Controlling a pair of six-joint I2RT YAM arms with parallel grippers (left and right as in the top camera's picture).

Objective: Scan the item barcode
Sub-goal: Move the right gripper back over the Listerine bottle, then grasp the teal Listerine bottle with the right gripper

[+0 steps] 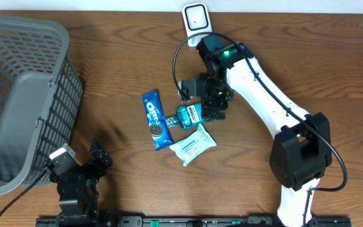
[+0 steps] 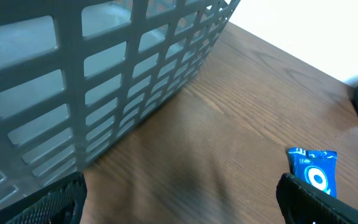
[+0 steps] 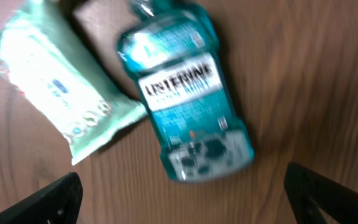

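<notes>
Overhead: my right claw hangs spread wide over the teal Listerine bottle, gripping nothing. The bottle lies flat mid-frame between the blue Oreo pack and the wipes pack. My left claw sits lower left by the grey basket, spread wide too. Left wrist: just the basket wall, Oreo pack lower right. Right wrist: bottle's blurry, white label up, cap toward the top, wipes pack against its left side.

The basket sits at the left of the counter. Mid-counter, the cookie pack lies left of the mouthwash bottle, with the wipes pack just beside both. The scanner stands at the far edge.
</notes>
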